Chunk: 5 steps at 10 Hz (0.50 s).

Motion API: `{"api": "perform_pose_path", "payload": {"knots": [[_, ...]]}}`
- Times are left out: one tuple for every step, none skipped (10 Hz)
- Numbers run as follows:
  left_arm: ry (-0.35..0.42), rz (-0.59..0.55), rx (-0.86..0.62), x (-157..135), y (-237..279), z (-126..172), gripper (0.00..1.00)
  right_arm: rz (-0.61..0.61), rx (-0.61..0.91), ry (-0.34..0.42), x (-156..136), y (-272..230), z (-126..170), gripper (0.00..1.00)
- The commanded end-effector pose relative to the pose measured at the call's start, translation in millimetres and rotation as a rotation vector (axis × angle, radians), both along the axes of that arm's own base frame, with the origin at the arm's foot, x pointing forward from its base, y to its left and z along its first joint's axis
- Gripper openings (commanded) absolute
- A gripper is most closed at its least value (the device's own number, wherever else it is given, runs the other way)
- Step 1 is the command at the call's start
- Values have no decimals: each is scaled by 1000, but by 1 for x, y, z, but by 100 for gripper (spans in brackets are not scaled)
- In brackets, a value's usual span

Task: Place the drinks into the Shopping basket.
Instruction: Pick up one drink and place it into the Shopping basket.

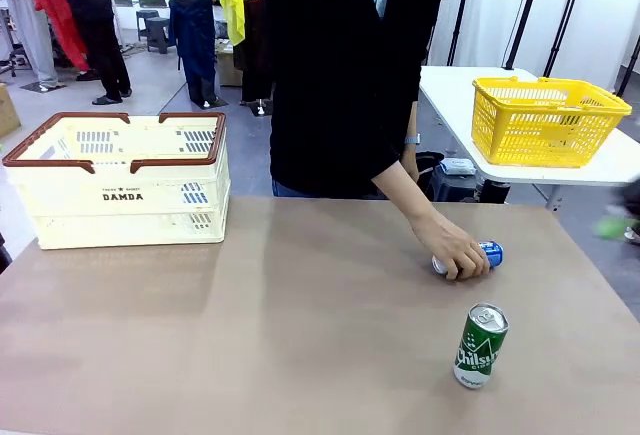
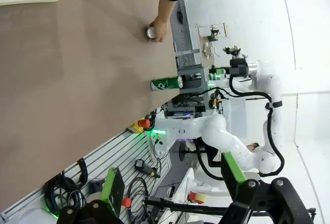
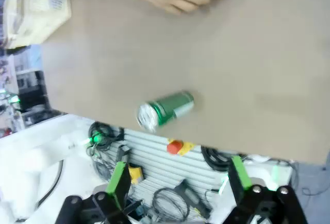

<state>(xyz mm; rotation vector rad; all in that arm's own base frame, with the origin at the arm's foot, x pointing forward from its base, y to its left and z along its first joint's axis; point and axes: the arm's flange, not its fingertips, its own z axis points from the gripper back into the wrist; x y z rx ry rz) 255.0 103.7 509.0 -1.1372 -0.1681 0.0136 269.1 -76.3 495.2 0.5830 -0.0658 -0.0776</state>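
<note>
I see both tools spread wide with nothing in them, the left gripper (image 2: 172, 183) and the right gripper (image 3: 179, 180). A green can (image 1: 481, 345) stands upright on the table (image 1: 300, 335), near right. Just behind it the person's hand (image 1: 458, 251) covers a blue can (image 1: 491, 252) lying on its side. The DAMDA shopping basket (image 1: 120, 180) sits far left

left gripper (image 2: 172, 180) and right gripper (image 3: 178, 177), jaws wide apart
</note>
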Motion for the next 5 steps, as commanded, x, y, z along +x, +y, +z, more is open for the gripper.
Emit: {"api": "perform_pose_path", "payload": {"knots": [[9, 4, -20, -1, -1, 4, 100, -105, 135, 70, -43, -94, -23, 100], [9, 4, -20, -1, -1, 4, 100, -215, 230, 104, -65, -136, -46, 100], [9, 4, -20, -1, -1, 4, 100, -320, 331, 105, -87, -173, -68, 100], [9, 4, -20, -1, -1, 4, 100, -389, 432, 86, -108, -203, -90, 100], [9, 4, -20, -1, -1, 4, 100, -401, 478, 76, -121, -209, -105, 100]]}}
